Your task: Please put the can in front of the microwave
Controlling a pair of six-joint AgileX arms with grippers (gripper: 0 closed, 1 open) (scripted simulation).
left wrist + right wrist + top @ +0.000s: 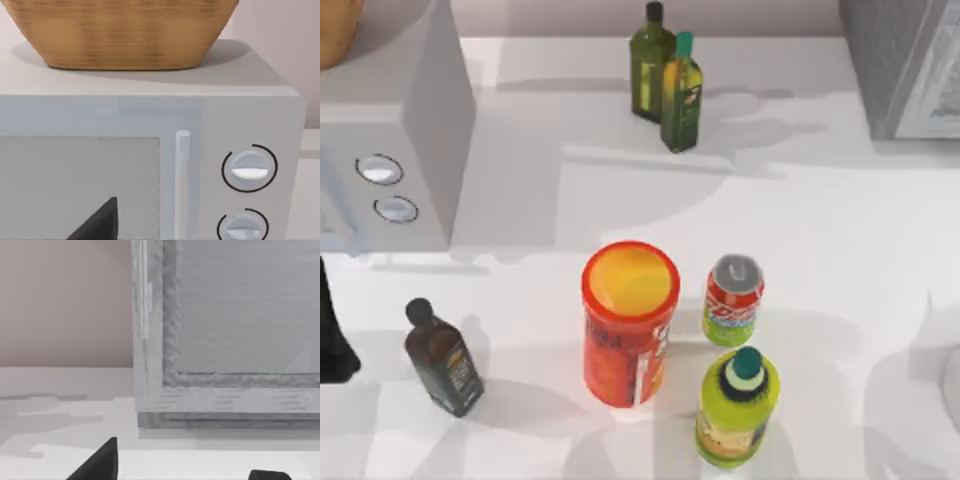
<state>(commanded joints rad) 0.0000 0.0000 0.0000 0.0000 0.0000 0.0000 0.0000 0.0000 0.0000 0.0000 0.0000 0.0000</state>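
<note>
Stands upright, the can (733, 298), well right of the microwave (390, 120); nearer arm unclear, grip states impossible to tell.

Red-green can (733, 300), light grey microwave (395, 120), seemingly.

1 can (734, 299), 1 orange tube (627, 323), 4 bottles: 2 green at back (652, 62) (681, 93), 1 dark brown (442, 358), 1 yellow-green (737, 408). 2 appliances: microwave (395, 130) w/ 2 dials (380, 169) (396, 209), speckled grey one (900, 60). 1 basket (120, 30).
</note>
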